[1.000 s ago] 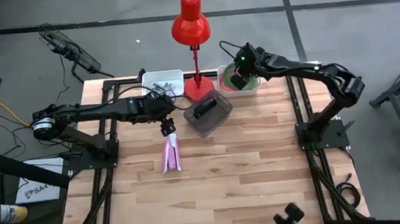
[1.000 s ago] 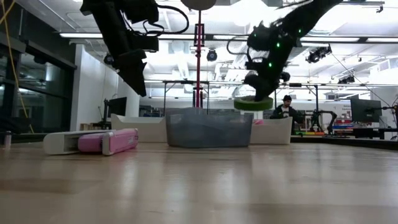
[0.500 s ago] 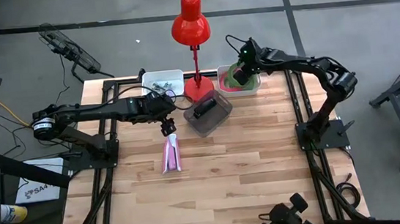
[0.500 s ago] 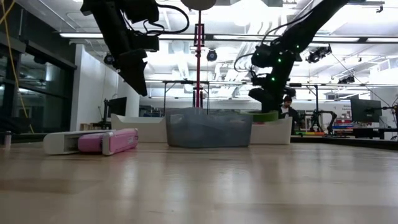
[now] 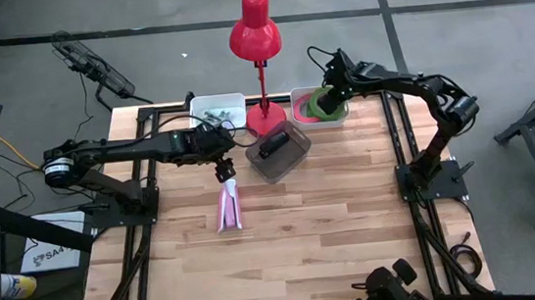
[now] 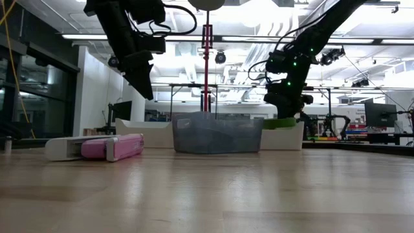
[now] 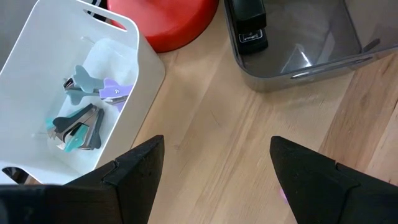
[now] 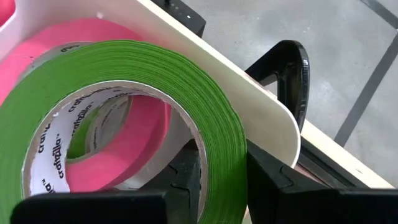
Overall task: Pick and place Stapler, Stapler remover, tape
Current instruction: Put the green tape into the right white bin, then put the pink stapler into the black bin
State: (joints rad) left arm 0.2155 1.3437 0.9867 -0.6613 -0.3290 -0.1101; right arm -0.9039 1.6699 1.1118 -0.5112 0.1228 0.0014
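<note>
My right gripper (image 5: 325, 96) is over the white bin (image 5: 341, 115) at the table's far right, shut on a green tape ring (image 8: 124, 68). A pink tape ring (image 8: 74, 37) lies flat in that bin under it. A pink stapler (image 5: 227, 207) lies on its side on the table. Just above its far end hangs my left gripper (image 5: 222, 170), open and touching nothing. A black stapler (image 5: 274, 146) lies in the grey bin (image 5: 293, 157). Several staple removers (image 7: 81, 106) lie in the white bin (image 5: 216, 107) at the far left. My right gripper pinches the green ring's wall (image 8: 221, 155), one finger (image 8: 183, 177) inside the open centre and the other (image 8: 277, 183) outside. The fingers slant down from the table's right side. The ring sits tilted at the bin's rim (image 6: 282, 122); whether it touches the pink ring I cannot tell.
A red desk lamp (image 5: 254, 33) stands on its round base (image 5: 266, 121) between the two white bins, its pole close to the grey bin. The near half of the wooden table (image 5: 288, 256) is bare boards. Black frame rails (image 5: 419, 194) run along both sides.
My right gripper has swung a little toward the table's far right corner and come down with the green tape ring, which hung clear above the white bin and now sits at the bin's rim. It stays shut on the ring.
</note>
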